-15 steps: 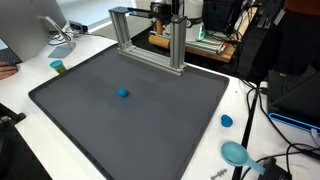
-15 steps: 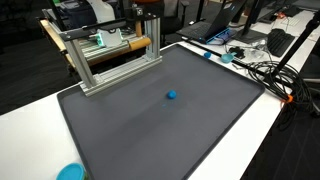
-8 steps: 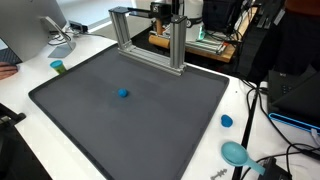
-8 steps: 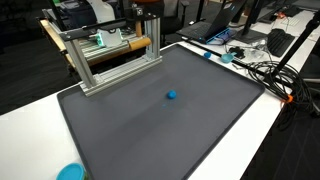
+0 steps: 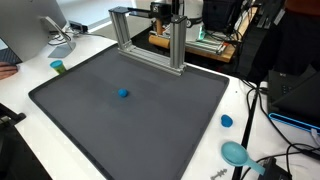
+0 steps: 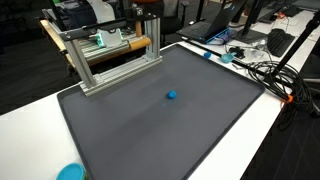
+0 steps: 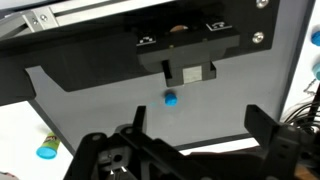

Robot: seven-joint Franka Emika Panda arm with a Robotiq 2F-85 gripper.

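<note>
While the wrist camera looks down from high over the work surface, the black two-fingered gripper [image 7: 195, 120] shows only along the lower edge of the wrist view. Its jaws are spread wide and there is nothing between them. Neither exterior view catches it.

Far below it is a small round blue piece [image 7: 170, 98], which lies alone on a large dark grey mat [image 7: 90, 100]. In the wrist view the blue piece sits a little above the gap between the fingers, clearly apart from both and far beneath them. In both exterior views it rests near the middle of the mat [image 5: 150, 125], with bare mat on every side [image 6: 150, 130].

A silver aluminium frame [image 5: 178, 45] of square bars stands along one edge of the mat, well apart from the blue piece.

Off the mat, on the white table [image 5: 245, 100], there are:
- a short green cylinder [image 5: 57, 67] near one corner
- a rounded blue lump [image 5: 227, 121] beside the opposite edge
- a teal scoop [image 5: 235, 152] nearer the camera
- black cables [image 6: 262, 70] trailing along one side

By my reading, little is done so far. Nothing is gripped, the blue piece lies untouched, and the whole approach and grasp is left.
</note>
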